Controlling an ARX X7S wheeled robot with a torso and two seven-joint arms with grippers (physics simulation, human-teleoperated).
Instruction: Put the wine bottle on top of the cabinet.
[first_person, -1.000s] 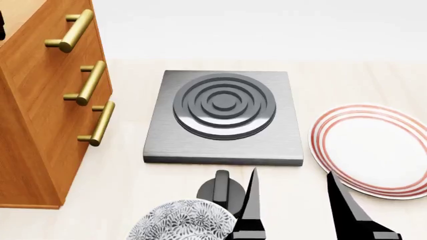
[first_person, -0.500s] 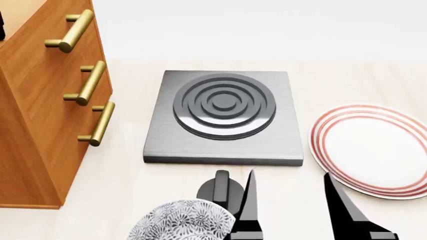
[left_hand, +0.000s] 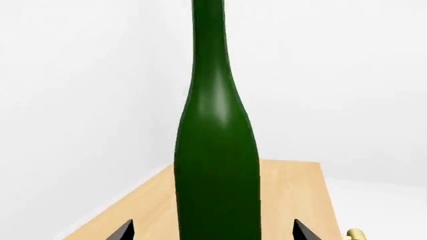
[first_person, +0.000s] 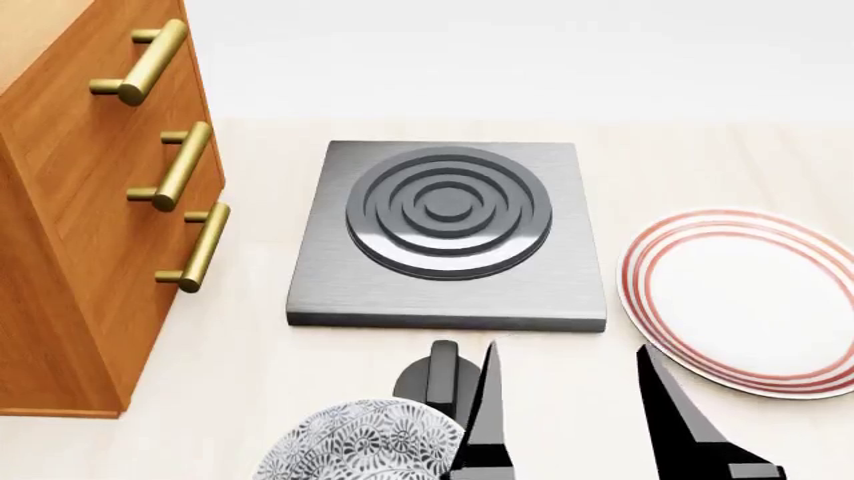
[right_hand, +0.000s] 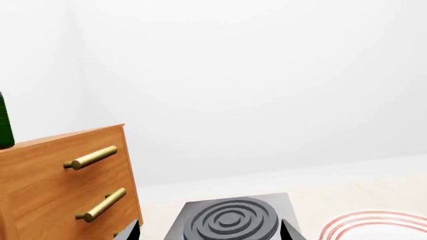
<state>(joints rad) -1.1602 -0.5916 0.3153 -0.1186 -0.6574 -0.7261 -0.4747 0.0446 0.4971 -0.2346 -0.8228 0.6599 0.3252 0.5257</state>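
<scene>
Wine bottle (left_hand: 217, 165) upright on cabinet (left_hand: 293, 195) top, between left gripper (left_hand: 212, 231) fingers, spread apart (contact unclear). Right gripper (first_person: 567, 420) open, empty. Retreat straight back, avoid nudging glass.

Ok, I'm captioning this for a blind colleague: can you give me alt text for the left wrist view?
A tall dark green wine bottle stands upright, filling the middle of the picture, its neck running out of frame. It stands on the light wooden top of the cabinet, between the two dark tips of the open left pincer, against plain white walls.
</scene>
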